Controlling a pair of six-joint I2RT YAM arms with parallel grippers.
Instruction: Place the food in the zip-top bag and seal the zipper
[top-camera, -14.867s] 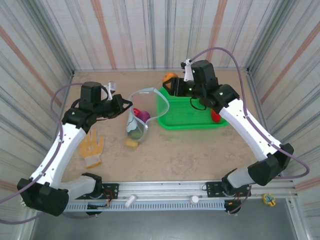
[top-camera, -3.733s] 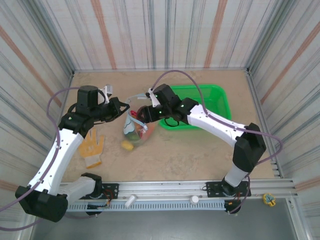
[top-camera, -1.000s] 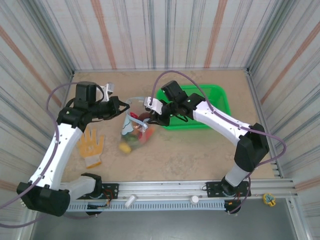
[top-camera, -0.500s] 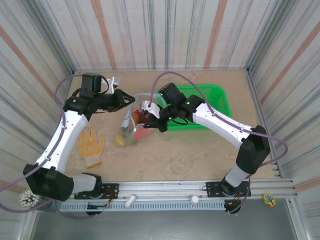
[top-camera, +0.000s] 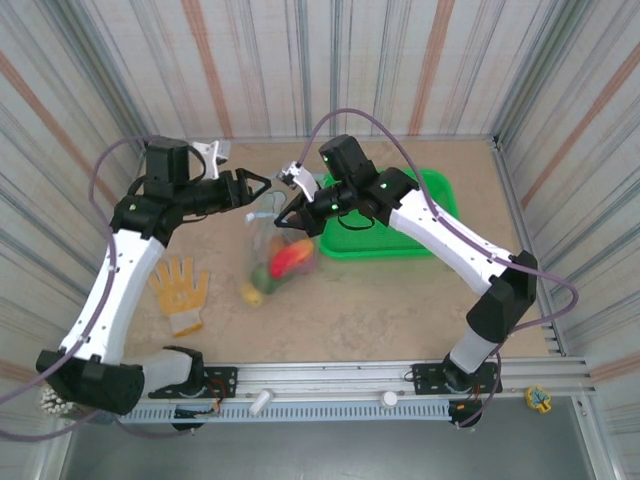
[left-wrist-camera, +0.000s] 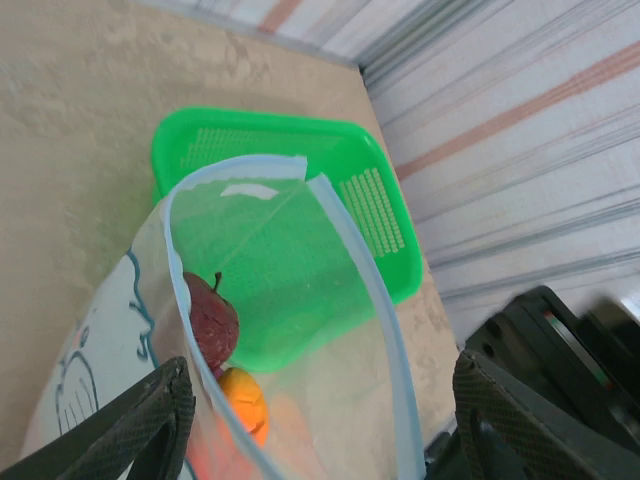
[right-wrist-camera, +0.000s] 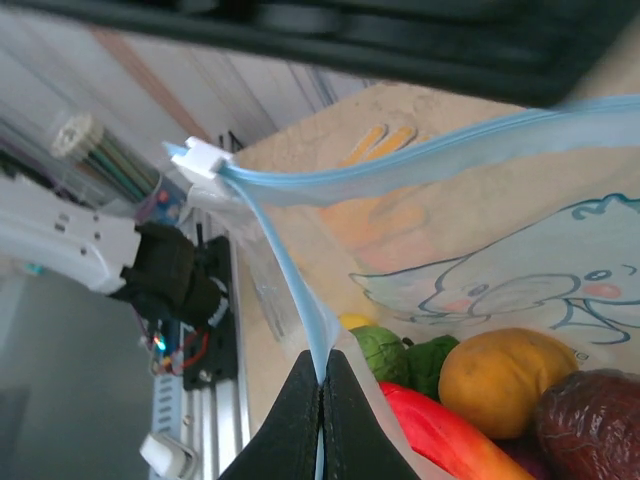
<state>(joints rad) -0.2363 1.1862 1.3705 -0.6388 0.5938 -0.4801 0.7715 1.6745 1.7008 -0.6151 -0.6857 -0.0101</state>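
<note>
The right gripper (right-wrist-camera: 320, 388) pinches the zipper (right-wrist-camera: 400, 158) at lower centre; the left gripper (top-camera: 257, 186) gapes wide. If that 1 pinch slips, the zip-top bag (left-wrist-camera: 110, 340) likely drops, spilling food (right-wrist-camera: 495, 385).

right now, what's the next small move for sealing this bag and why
Probably close the left end effector, pressing the edges of the bag together. Its fingers stand open either side of the gaping mouth, food sits inside, and the right end effector pinches the blue zipper strip.
</note>
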